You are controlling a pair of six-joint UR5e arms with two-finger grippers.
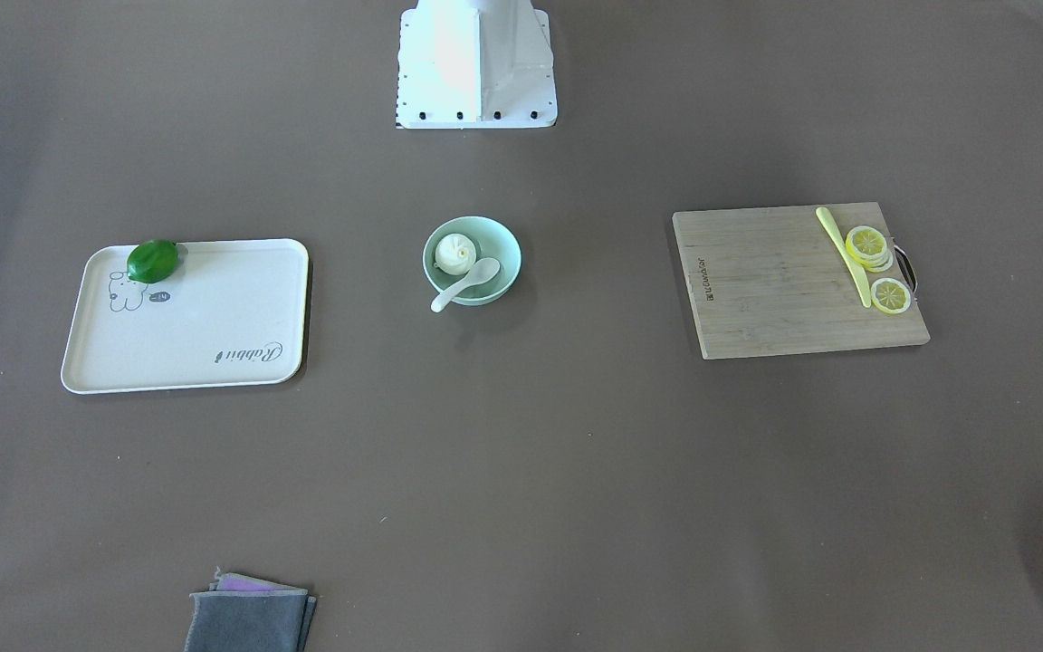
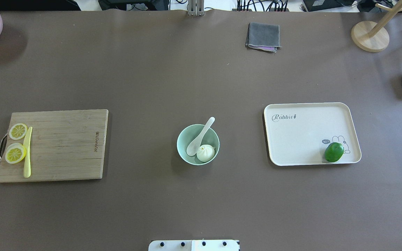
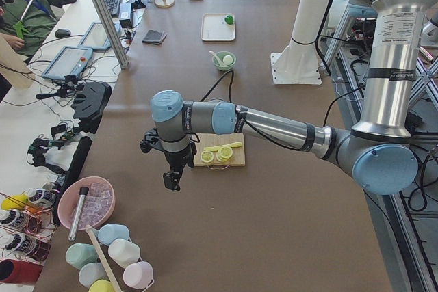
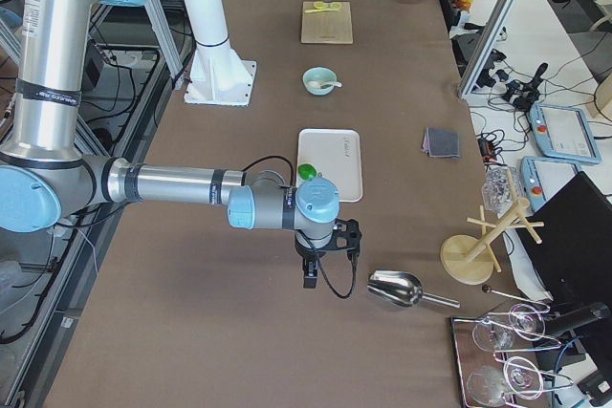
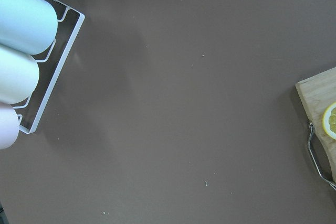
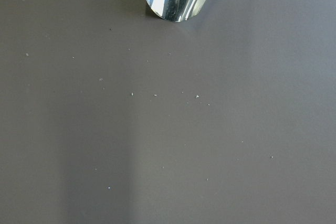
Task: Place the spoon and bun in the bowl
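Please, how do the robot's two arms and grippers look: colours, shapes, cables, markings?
Both the left arm and the right arm are silver tubes with pale blue round joint caps and black bands. The left gripper and right gripper are black. A thin black cable loops near each wrist. The left arm carries a white printed label.

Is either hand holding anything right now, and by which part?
Neither holds anything visible. The spoon and bun lie in the bowl; left hand and right hand hang far from it.
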